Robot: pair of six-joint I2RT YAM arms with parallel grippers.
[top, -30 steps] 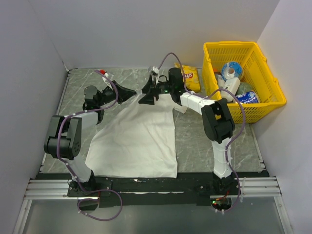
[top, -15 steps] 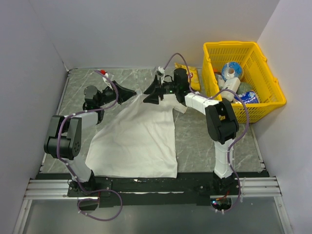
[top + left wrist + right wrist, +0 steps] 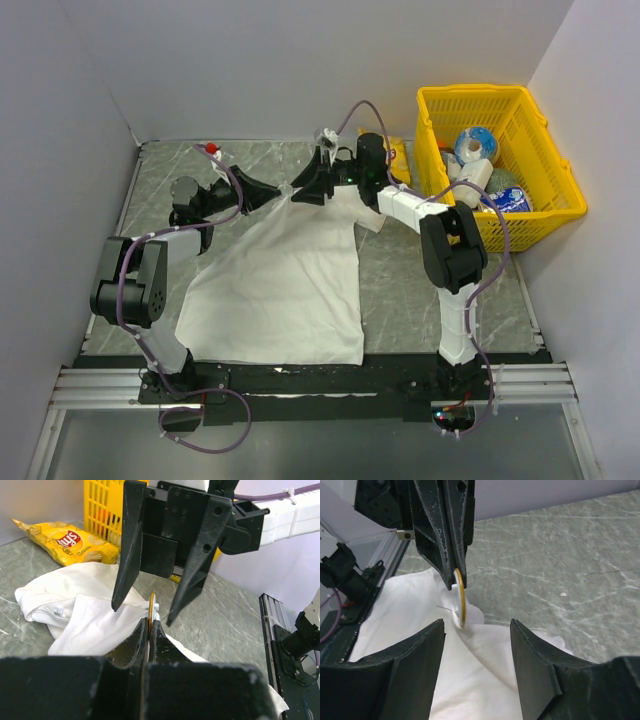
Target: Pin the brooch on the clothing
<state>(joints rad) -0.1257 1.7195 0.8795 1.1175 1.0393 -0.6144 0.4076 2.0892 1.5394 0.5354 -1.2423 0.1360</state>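
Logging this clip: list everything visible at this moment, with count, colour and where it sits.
brooch: 1, gold-rimmed, pinched in the left gripper at a raised fold of the T-shirt
T-shirt: 1, white, spread on the table between the arms
crisp bag: 1, yellow, far side, beside the basket
basket: 1, yellow, far right of the table
basket contents: several, white and blue, kinds unclear
table: 1, grey marbled
left gripper: 1, black, shut on the brooch
right gripper: 1, black, open, facing the brooch
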